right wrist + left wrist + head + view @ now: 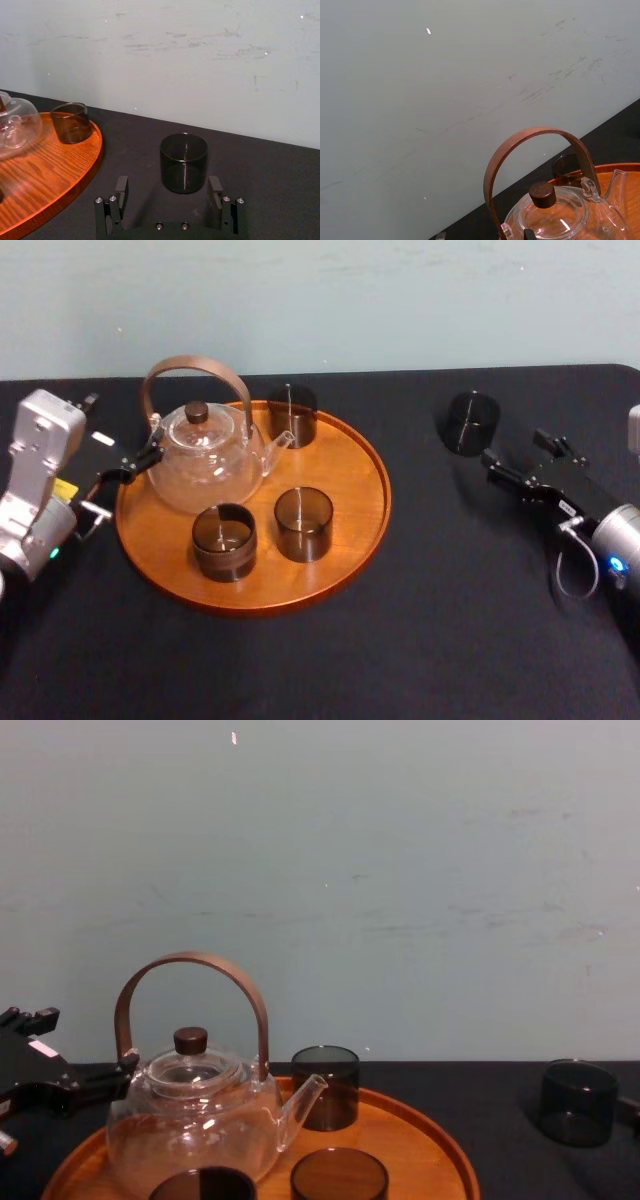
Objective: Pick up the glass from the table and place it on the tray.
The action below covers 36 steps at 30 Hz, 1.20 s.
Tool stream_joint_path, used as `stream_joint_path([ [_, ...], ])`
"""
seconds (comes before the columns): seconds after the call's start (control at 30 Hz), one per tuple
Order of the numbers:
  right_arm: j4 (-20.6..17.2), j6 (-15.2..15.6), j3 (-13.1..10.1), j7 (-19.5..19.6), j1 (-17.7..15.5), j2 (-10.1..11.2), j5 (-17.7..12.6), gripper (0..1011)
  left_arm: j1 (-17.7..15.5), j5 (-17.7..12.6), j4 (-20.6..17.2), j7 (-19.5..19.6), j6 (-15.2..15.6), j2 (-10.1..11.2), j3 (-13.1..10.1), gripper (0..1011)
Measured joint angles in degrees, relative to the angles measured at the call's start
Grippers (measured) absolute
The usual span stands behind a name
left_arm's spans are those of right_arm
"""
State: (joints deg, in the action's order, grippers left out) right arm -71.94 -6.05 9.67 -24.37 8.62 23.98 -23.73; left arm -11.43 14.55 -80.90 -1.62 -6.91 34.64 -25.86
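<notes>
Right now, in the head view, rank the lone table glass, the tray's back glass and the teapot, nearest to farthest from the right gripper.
From the right gripper:
1. Lone glass on the table, just ahead of the gripper.
2. Back glass on the tray, farther left.
3. Glass teapot, on the tray's left side.

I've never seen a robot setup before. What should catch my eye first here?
The clear teapot with its arched brown handle stands out, sitting on the round orange tray among three dark glasses. On the robot's right a lone dark glass stands on the black table, the right tool open just short of it. The left tool sits open at the tray's left edge, beside the teapot.
</notes>
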Motion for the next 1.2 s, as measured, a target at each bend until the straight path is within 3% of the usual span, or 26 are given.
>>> stream_joint_path([
  [0.23,3.26,0.09,0.21,-0.37,2.34,-0.73,0.17,1002,0.00,0.00,0.00,0.00,0.00,0.00,0.00,1010],
  [0.87,7.36,1.19,1.95,-0.41,6.68,-2.11,2.53,1002,0.00,0.00,0.00,0.00,0.00,0.00,0.00,1010],
  [1.2,12.05,1.24,2.25,0.30,10.40,-3.18,4.15,1002,0.00,0.00,0.00,0.00,0.00,0.00,0.00,1010],
])
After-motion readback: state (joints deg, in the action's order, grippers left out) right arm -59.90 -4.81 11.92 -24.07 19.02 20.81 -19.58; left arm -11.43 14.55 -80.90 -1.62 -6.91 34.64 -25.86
